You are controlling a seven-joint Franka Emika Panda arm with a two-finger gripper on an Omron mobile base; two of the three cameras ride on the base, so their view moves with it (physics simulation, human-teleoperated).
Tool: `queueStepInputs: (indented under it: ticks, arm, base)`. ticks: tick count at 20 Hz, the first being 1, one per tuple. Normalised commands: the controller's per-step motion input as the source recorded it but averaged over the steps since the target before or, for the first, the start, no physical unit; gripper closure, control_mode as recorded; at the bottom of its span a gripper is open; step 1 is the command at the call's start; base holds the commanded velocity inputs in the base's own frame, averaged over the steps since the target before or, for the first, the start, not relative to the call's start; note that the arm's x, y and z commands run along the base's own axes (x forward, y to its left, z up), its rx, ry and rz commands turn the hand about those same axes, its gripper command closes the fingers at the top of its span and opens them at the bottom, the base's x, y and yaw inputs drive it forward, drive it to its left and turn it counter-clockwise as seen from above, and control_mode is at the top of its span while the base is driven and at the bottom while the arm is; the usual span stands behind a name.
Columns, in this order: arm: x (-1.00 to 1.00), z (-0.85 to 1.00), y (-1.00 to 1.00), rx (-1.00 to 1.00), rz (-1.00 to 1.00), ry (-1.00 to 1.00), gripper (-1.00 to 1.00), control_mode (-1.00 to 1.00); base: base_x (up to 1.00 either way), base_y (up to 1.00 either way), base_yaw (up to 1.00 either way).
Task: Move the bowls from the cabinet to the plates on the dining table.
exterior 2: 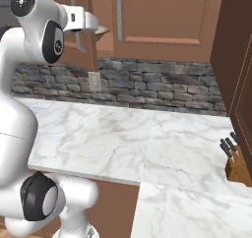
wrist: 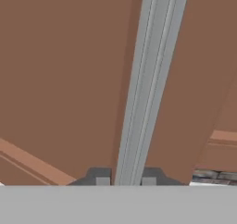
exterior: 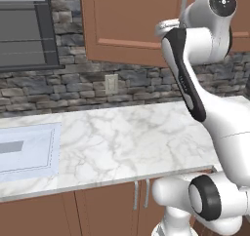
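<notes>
Gripper point(wrist: 125, 181) closed narrowly on the long silver bar handle point(wrist: 150, 79) of the wall cabinet point(exterior: 122, 20), one dark fingertip point(wrist: 102, 180) on either side of the bar, a hold suited to swinging the panelled door open. In the right base view a bowl point(exterior 2: 101, 32) with a tan rim shows just beyond the hand, at the cabinet's open edge. Below lie the marble counter point(exterior: 127, 137), a wall outlet point(exterior: 111, 84) and a knife block point(exterior 2: 237, 165); no plate or dining table appears here
</notes>
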Motion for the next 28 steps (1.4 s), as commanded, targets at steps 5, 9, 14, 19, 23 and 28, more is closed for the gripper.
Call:
queueStepInputs:
  ticks: [5,9,14,19,23,28]
  arm:
    - [0.0,-0.19,0.53,0.0,-0.1,0.03,1.0,-1.0]
    - [0.0,-0.27,0.82,0.0,-0.18,0.05,1.0,-1.0]
    - [0.0,-0.17,0.78,0.0,-0.17,0.02,1.0,-1.0]
    - [-0.01,-0.03,0.67,0.0,-0.14,0.0,1.0,-1.0]
    - [-0.16,0.0,0.63,0.02,-0.11,-0.03,1.0,-1.0]
    - [-0.57,0.0,0.71,0.01,-0.02,-0.04,1.0,-1.0]
  base:
    - [0.0,0.0,0.0]
    - [0.0,0.0,0.0]
    - [0.0,0.0,0.0]
    - [0.0,0.0,0.0]
    - [0.0,0.0,0.0]
    - [0.0,0.0,0.0]
